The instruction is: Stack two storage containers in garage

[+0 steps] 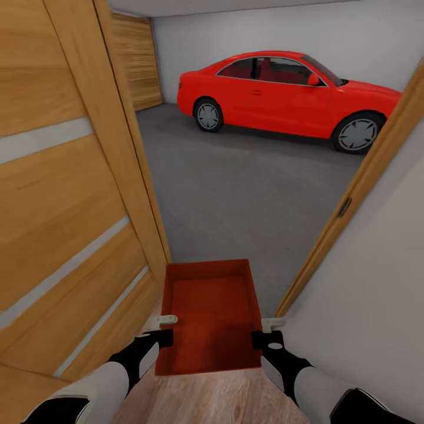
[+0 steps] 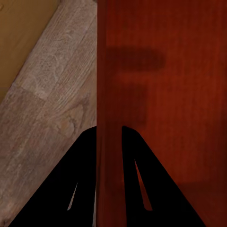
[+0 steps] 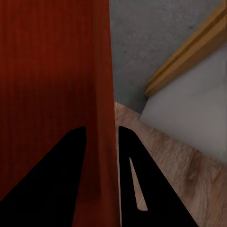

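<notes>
Right, here is where you stand at the doorway.

Container: you carry one storage container [image 1: 212,315], open side up, out in front of the robot's chest. It hangs over the threshold where the wood-plank flooring [image 1: 218,400] gives way to the floor [image 1: 235,182] of the garage.

Long axis: it runs straight ahead, away from you, so the far short wall already reaches over the grey concrete.

Left gripper [image 1: 166,329]: clamped on the container's left long wall, near the end closest to you; in the left wrist view one finger [image 2: 66,189] sits outside the wall and the other inside.

Right gripper [image 1: 266,331]: clamped the same way on the right long wall, a finger [image 3: 142,189] on either side of it in the right wrist view.

Which arm is nearer: neither; both hold at matching spots, so the load looks level and shared.

Gap: the open door [image 1: 65,194] stands close on your left, the door frame [image 1: 353,194] on your right. The container sits between them with room on both sides, less on the left by my reading.

Ahead: bare concrete, with the red car [image 1: 288,94] well apart at the far wall.

Next, as I judge it: drive straight in along the long axis, then lower.
</notes>
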Motion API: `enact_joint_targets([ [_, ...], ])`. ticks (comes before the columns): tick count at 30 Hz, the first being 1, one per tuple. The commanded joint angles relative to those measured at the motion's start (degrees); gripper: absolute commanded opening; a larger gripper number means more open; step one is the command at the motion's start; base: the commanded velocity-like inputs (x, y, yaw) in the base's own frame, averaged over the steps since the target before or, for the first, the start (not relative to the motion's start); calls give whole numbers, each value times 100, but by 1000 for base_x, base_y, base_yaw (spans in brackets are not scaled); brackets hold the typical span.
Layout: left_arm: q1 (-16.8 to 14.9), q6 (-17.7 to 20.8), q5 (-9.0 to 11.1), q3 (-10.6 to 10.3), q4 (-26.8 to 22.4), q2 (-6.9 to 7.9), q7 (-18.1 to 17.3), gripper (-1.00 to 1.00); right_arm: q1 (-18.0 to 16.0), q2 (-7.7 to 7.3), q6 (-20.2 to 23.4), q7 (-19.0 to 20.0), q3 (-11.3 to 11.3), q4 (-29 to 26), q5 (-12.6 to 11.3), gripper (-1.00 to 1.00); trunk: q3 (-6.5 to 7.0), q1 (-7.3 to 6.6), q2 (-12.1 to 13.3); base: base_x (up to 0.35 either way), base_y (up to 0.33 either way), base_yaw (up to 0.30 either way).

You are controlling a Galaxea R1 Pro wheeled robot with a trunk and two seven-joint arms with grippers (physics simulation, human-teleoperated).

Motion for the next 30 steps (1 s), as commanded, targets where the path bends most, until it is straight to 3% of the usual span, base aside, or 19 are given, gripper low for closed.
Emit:
enact_joint_targets([
  [1, 6, 38, -2, -194, 18, 29, 60, -100, -11, -34, -41, -30, -253, -8, 31, -100, -4, 1, -3, 77, 308, -5],
  [12, 6, 36, -2, -194, 18, 26, 60, -100, -11, -34, -41, -30, -251, -13, 30, -100, -4, 1, -3, 81, 317, -5],
  [17, 6, 30, -2, -194, 18, 24, 60, -100, -11, -34, -38, -34, -253, -7, 30, -100, -4, 1, -3, 73, 267, -187],
  [30, 6, 16, -2, -194, 18, 24, 60, -100, -11, -34, -32, -32, -253, -6, 30, -100, -4, 1, -3, 6, 24, -278],
])
